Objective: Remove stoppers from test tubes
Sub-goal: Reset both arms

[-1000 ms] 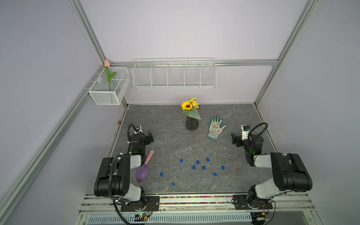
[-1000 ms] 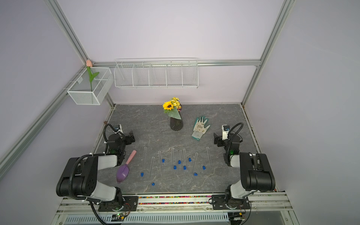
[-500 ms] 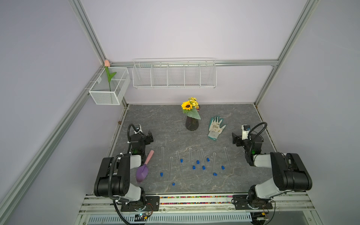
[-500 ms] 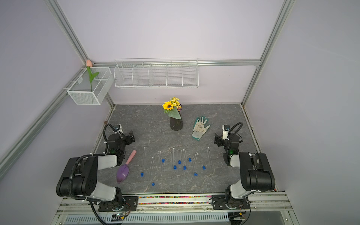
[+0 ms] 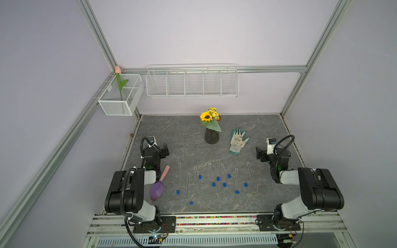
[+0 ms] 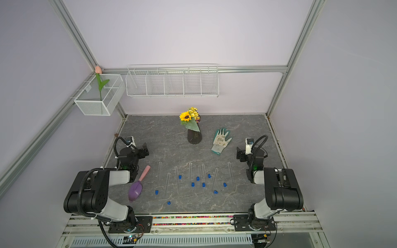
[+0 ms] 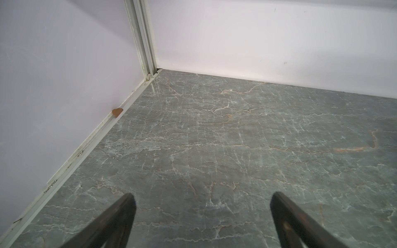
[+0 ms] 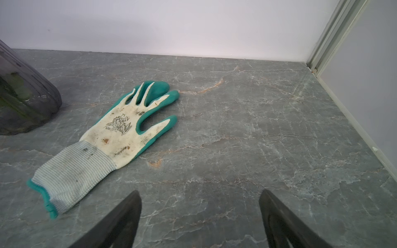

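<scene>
Several clear test tubes (image 5: 179, 176) lie side by side on the grey stone table (image 5: 184, 137), shown in both top views (image 6: 159, 175). Several small blue stoppers (image 5: 218, 178) lie among them and at their near ends (image 6: 197, 178). Whether any stopper sits in a tube mouth is too small to tell. My left gripper (image 5: 165, 150) (image 7: 202, 199) hangs open over bare table, left of the tubes and beyond them. My right gripper (image 5: 258, 154) (image 8: 199, 196) hangs open beyond the tubes on the right, with nothing between its fingers. No tube or stopper shows in either wrist view.
A purple scoop with a pink handle (image 5: 158, 189) lies left of the tubes. A dark vase of sunflowers (image 5: 211, 137) and a green-and-white glove (image 5: 237, 141) (image 8: 111, 137) sit behind them. Wire baskets (image 5: 192, 81) hang on the back wall. A small brown chip (image 7: 117, 112) lies by the left wall.
</scene>
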Controlling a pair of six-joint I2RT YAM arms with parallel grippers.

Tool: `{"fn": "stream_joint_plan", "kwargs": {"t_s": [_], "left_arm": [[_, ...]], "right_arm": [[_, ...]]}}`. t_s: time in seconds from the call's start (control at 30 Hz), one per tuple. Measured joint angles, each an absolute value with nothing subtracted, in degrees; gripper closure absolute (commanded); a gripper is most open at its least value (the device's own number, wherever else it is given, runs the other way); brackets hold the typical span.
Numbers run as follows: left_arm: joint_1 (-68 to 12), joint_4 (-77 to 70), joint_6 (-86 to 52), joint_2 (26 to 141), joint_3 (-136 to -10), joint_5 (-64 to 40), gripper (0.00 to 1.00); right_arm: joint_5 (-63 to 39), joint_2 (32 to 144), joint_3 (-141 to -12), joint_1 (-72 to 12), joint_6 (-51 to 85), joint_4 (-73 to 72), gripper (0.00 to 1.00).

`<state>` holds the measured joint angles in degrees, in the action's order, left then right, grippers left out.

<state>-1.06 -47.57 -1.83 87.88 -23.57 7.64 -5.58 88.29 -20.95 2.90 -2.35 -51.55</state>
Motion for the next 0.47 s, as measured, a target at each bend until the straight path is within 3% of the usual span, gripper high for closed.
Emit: {"fn": "stream_joint_plan", "kwargs": {"t_s": [0.47], "left_arm": [[-1.1,-47.5,-1.8,87.9,-23.6,7.6,0.01]], "right_arm": [[-4.2,88.3,-20.9,1.8,-2.4,-51.7,0.11]]}}
